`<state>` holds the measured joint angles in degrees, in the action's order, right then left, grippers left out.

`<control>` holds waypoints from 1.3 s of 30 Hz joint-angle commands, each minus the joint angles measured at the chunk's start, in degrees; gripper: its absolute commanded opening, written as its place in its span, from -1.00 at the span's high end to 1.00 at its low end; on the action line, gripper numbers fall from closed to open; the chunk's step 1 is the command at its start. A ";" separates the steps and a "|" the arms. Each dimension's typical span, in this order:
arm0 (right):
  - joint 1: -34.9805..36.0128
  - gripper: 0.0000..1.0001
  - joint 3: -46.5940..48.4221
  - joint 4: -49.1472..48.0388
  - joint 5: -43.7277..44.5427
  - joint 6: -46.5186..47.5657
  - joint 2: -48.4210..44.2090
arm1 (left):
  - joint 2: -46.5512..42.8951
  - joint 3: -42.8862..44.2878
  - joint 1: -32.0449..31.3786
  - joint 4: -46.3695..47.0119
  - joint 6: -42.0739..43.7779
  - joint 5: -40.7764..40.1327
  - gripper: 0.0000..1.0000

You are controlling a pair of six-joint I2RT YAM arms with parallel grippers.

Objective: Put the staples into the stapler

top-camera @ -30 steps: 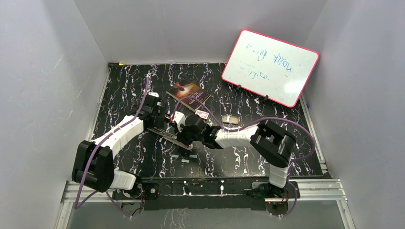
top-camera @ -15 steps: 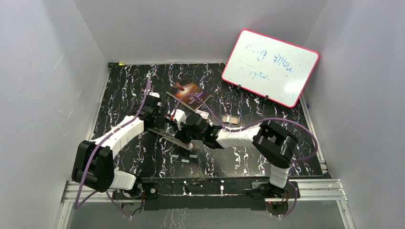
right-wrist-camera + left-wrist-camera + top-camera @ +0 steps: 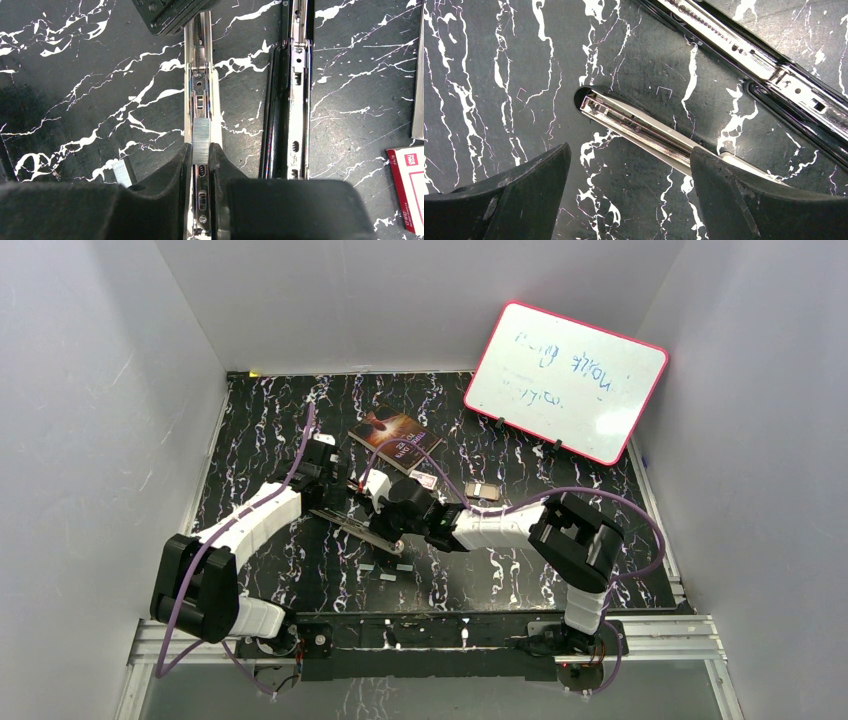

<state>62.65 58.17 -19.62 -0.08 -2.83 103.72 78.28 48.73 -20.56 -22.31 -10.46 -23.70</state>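
Right hand (image 3: 201,152) clenched on the staples (image 3: 201,134): its two black fingers (image 3: 172,175) pinch the near end of the short, ribbed grey strip. The strip's free end juts out past the fingertips, lined up lengthwise over the silver rail of the beige stapler (image 3: 201,87). Whether the strip already rests in the rail or hangs just above it cannot be told.

Two staplers, one beige and one black, lie swung open on the black, white-veined desk (image 3: 75,75), side by side. The black stapler (image 3: 292,100) runs parallel to the rail and close beside it.

At the rail's far end the left hand (image 3: 630,150) is released, jaws spread wide. It straddles the rounded tip of the same silver arm. One finger (image 3: 749,200) lies over the arm, though contact cannot be made out, and the other (image 3: 514,195) stands clear of it above bare desk.

A second strip (image 3: 121,173) lies loose on the desk just beside one finger of the right hand. A red-and-white box (image 3: 407,185) shows at the edge of the right wrist view, beyond the black stapler.

Seen from above, both hands meet over the beige stapler near the middle of the desk. A book (image 3: 395,437) lies behind them, and a pink-rimmed whiteboard (image 3: 565,380) leans at the far right corner.
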 commanded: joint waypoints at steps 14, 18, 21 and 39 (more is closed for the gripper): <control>0.27 1.00 1.26 0.87 0.71 -0.70 0.68 | -0.15 -0.42 -0.60 0.06 0.70 0.41 -0.77; 0.28 1.00 1.20 1.26 0.76 -0.79 0.83 | -0.15 -0.46 -0.67 0.07 0.70 0.50 -0.77; 0.28 1.00 1.20 1.64 0.76 -0.87 0.95 | -0.15 -0.49 -0.71 0.16 0.77 0.58 -0.77; 0.72 1.00 -2.78 -6.22 -0.09 0.30 -3.52 | -0.15 -0.56 -0.80 0.24 0.88 0.76 -0.77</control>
<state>62.72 56.73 -19.31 0.05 -2.96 103.92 78.28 48.69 -21.12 -22.26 -10.04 -23.11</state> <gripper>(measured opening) 0.226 0.883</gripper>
